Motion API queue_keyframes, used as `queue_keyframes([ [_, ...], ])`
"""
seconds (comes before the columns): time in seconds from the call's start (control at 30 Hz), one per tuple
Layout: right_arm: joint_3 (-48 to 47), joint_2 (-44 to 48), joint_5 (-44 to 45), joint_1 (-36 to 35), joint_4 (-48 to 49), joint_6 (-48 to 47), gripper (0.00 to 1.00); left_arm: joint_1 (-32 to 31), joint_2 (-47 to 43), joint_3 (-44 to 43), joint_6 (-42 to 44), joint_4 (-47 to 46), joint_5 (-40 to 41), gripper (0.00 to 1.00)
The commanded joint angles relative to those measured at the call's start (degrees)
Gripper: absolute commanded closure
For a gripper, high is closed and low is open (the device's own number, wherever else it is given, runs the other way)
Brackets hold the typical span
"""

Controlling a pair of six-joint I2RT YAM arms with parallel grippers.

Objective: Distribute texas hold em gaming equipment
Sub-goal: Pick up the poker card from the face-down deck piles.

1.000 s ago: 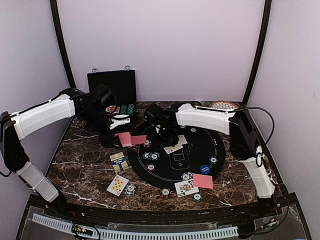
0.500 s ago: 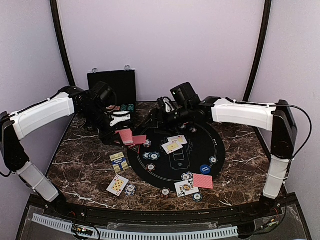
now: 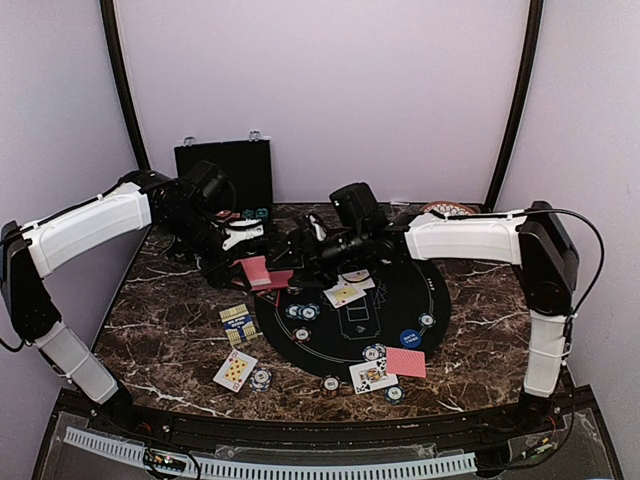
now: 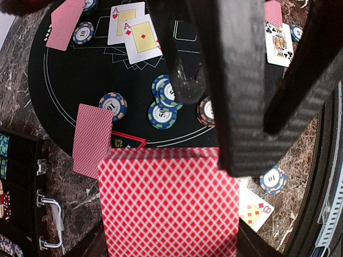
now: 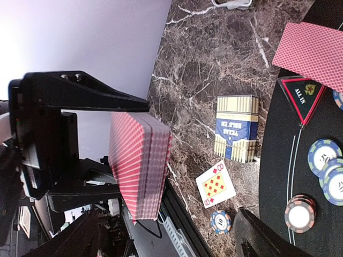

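Deck (image 4: pixel 169 203) clamped in left end effector (image 3: pixel 238 262); right end effector (image 3: pixel 305 252) spread and empty.
The deck of red-backed playing cards hangs above the marble surface (image 3: pixel 170 330), just beside the left rim of the black mat (image 3: pixel 400 300). The right end effector faces it, close by. Cards are likely light, thin, flexible and slick, sliding readily off one another; take the outermost card by a free edge clear of the clamping fingers, with light pressure.
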State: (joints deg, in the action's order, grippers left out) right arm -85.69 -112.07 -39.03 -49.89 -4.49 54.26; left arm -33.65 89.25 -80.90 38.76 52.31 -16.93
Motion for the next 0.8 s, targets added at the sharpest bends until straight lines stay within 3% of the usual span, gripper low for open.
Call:
queue_keyframes([
  [0.0, -1.97, -1.88, -3.37, -1.06, 3.96, 1.30, 0.12, 0.16, -0.21, -2.38, -0.55, -0.31, -1.84, 1.00],
  [0.4, -4.03, -5.16, -7.27, -1.57, 10.30, 5.88, 0.11, 0.17, 0.20, -2.94, -0.65, 0.31, -2.51, 1.00],
  [0.77, -12.94, -12.40, -10.13, -1.79, 8.18, 6.47, 0.14, 0.21, 0.64, -4.38, -0.71, 0.92, -2.76, 1.00],
])
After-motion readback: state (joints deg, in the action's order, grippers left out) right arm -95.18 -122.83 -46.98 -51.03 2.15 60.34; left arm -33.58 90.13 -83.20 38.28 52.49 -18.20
